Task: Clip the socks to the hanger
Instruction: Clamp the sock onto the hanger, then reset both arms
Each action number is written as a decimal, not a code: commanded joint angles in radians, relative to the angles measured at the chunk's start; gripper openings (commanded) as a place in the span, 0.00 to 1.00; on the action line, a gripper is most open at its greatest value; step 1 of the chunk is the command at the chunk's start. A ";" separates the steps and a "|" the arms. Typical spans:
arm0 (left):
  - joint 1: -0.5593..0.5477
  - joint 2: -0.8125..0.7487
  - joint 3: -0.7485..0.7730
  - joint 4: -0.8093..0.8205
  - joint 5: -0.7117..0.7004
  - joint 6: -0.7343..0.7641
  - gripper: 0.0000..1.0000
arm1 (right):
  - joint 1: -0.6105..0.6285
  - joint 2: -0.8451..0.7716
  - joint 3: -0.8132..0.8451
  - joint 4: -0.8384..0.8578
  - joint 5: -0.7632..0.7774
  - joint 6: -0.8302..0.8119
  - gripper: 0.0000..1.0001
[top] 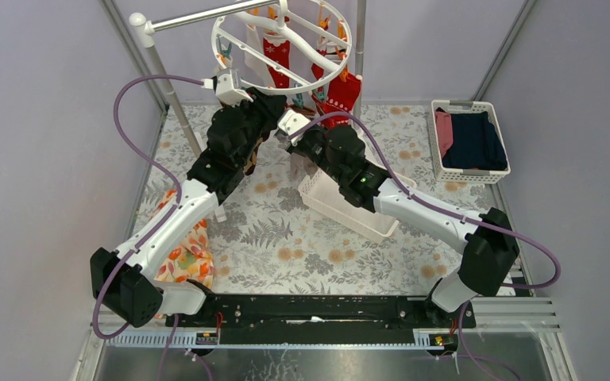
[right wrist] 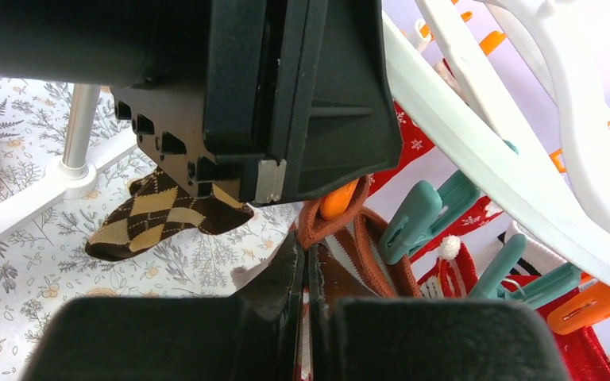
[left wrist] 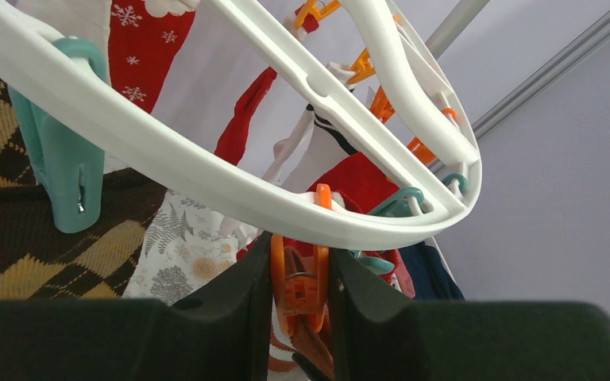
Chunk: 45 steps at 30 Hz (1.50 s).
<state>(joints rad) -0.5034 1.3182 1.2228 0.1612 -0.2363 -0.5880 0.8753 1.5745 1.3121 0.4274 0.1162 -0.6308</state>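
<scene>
Left tool (left wrist: 300,258): black fingers filling the bottom of its wrist view, clamped from both sides on an orange clip (left wrist: 296,295) that hangs from the near rim of the hanger (left wrist: 167,155). Right tool (right wrist: 308,262): fingers pressed together on the striped-cuff sock (right wrist: 369,258), whose brown-edged cuff stands directly under that same clip. Whether the cuff's top touches the clip's mouth or stops just short cannot be told. Hanger: round white ring with curved crossbars, hung high at the back of the counter (top: 270,230), beside a grey pole (top: 198,16). Clipped to it: red Christmas socks (top: 276,57) with white snowflakes, several, hanging inside the ring and at its right side. Also one argyle sock (left wrist: 16,238), brown, black and tan, hanging behind an empty teal clip (left wrist: 59,178) on the rim just left of the left tool. Further teal and orange clips dangle along the rim beside the right tool. Counter: covered in a pale fern-and-flower print. On it: a white slatted basket (top: 341,208), long, lying under the right forearm. A second basket (top: 476,175) at the far right holds navy and pink clothes (top: 472,141). An orange floral cloth (top: 191,258) lies beside the left arm's lower link.
</scene>
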 commanded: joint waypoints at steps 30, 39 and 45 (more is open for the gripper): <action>-0.004 -0.055 -0.017 -0.030 0.006 0.004 0.67 | 0.011 -0.059 0.004 0.053 0.004 0.064 0.47; -0.003 -0.359 -0.279 -0.048 0.132 0.104 0.96 | 0.011 -0.344 -0.211 -0.091 -0.049 0.225 0.90; -0.002 -0.588 -0.357 -0.165 0.370 0.193 0.99 | 0.011 -0.548 -0.261 -0.277 -0.064 0.391 1.00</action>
<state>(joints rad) -0.5034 0.8345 0.8780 0.0875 -0.0509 -0.4873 0.8776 1.1374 1.0569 0.2581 0.0692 -0.3870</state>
